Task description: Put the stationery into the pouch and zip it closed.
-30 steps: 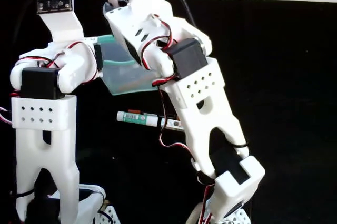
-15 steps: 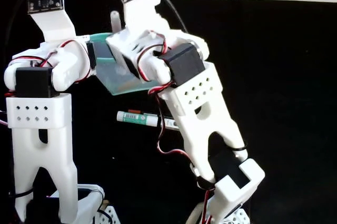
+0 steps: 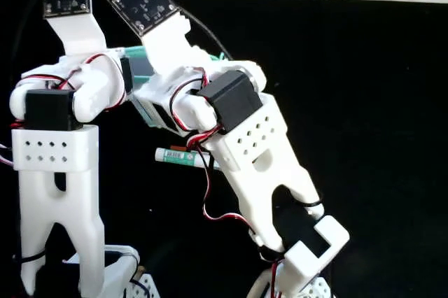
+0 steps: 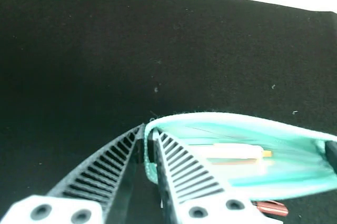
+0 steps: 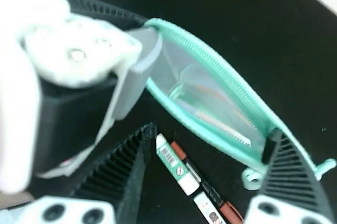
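pouch [image 5: 210, 92]: mint green with a see-through side, zip fully open, mouth gaping; held over the far left part of the table [image 4: 158, 34], near its back edge
inside pouch: one white stick-shaped item [image 4: 231, 152] with a yellowish tip, lying lengthwise
zip pull [image 5: 253, 176]: green loop hanging off one end of the pouch
left gripper [image 4: 149, 139]: pinched tight on the pouch's end seam, the end away from the pull
right gripper [image 5: 213, 131]: spread wide, holding nothing; one finger by the pull end of the pouch
right arm pose: reaches across toward the left arm, wrist tipped down over the pouch mouth
marker [image 5: 176, 163]: white and green, flat on the table, nearer the front edge than the pouch
pen [image 5: 210, 190]: red-brown, just beside the marker
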`<state>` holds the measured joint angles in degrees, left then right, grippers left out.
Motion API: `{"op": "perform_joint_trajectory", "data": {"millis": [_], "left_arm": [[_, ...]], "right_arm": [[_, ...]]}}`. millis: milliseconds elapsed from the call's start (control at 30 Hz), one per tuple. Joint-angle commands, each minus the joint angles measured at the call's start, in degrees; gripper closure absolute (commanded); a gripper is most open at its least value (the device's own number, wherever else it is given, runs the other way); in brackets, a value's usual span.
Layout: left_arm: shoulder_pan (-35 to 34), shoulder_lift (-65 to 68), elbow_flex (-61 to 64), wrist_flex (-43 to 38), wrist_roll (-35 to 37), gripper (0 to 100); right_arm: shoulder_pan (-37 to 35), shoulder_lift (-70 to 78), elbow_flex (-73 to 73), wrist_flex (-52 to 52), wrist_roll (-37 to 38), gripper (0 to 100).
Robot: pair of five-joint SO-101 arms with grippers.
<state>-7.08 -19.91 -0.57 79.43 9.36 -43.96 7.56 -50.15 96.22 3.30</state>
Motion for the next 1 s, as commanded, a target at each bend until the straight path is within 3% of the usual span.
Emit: {"op": "perform_joint_trajectory", "data": {"millis": [0,633,967], "left_arm": [[-0.75,0.57,1.10,-0.18,-0.26,99],[-0.57,0.57,1.10,-0.18,-0.26,99],[-0.40,0.57,2.77,-0.97,-0.26,99]], "right_arm": [[0.22,-2.59,-1.36,2.07,0.35,65.6],[0.40,-22.37,-0.04,4.79,0.35,65.6],[0.40,-37.85,31.96,4.70,0.35,65.6]]}}
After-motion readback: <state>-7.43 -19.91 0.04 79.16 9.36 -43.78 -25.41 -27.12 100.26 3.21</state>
